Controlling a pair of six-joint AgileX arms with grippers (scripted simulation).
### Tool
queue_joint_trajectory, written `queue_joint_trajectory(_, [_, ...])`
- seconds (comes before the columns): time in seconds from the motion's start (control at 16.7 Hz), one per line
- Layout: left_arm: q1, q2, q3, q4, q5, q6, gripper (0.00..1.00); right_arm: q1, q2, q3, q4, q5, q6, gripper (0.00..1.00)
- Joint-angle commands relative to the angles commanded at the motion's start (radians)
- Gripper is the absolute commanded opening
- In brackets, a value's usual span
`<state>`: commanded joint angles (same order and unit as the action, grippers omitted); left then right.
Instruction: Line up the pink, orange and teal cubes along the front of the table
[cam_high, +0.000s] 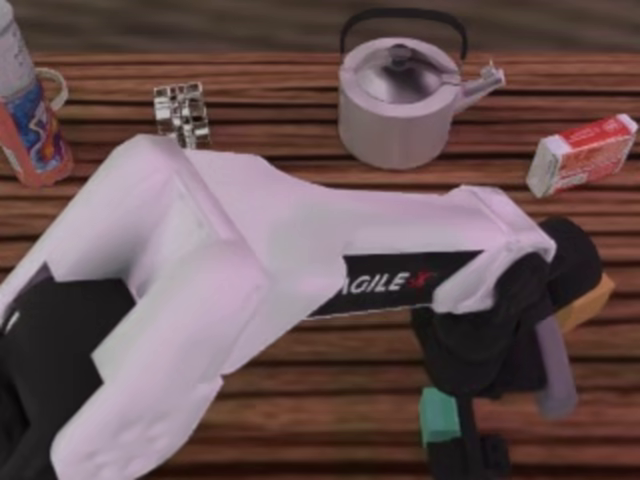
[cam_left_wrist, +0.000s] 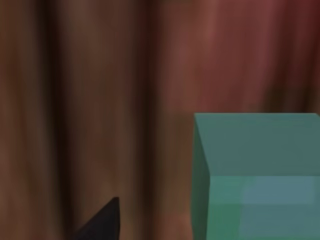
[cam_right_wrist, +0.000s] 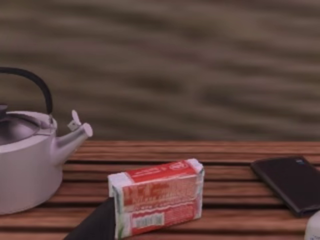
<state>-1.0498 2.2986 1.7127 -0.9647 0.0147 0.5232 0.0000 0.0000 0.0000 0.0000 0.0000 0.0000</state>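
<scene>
The teal cube (cam_high: 438, 418) sits near the table's front edge, right of centre, and fills a corner of the left wrist view (cam_left_wrist: 255, 175). My left arm reaches across the table. Its gripper (cam_high: 480, 442) hangs low just to the right of the teal cube and is open; one dark fingertip (cam_left_wrist: 102, 222) stands apart from the cube, with bare wood between them. A corner of the orange cube (cam_high: 592, 298) shows behind the left wrist. The pink cube is hidden. My right arm is out of the top view; a dark part of its gripper (cam_right_wrist: 97, 227) shows low in its wrist view.
A grey kettle (cam_high: 400, 95) stands at the back centre, with a silver lattice cube (cam_high: 182, 115) to its left. A red-and-white box (cam_high: 580, 152) lies at the back right. A bottle and mug (cam_high: 30, 125) are at the far left. A dark phone (cam_right_wrist: 290, 182) lies beyond the box.
</scene>
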Motion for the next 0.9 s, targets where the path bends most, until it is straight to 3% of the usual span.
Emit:
queue_joint_trajectory(0.42, [0.021, -0.07, 0.136, -0.21, 0.0, -0.002, 1.0, 0.0, 0.0, 0.0, 0.0, 0.0, 0.0, 1.0])
queue_joint_trajectory(0.9, [0.053, -0.131, 0.081, -0.178, -0.005, -0.021, 1.0, 0.007, 0.056, 0.054, -0.035, 0.001, -0.01, 1.0])
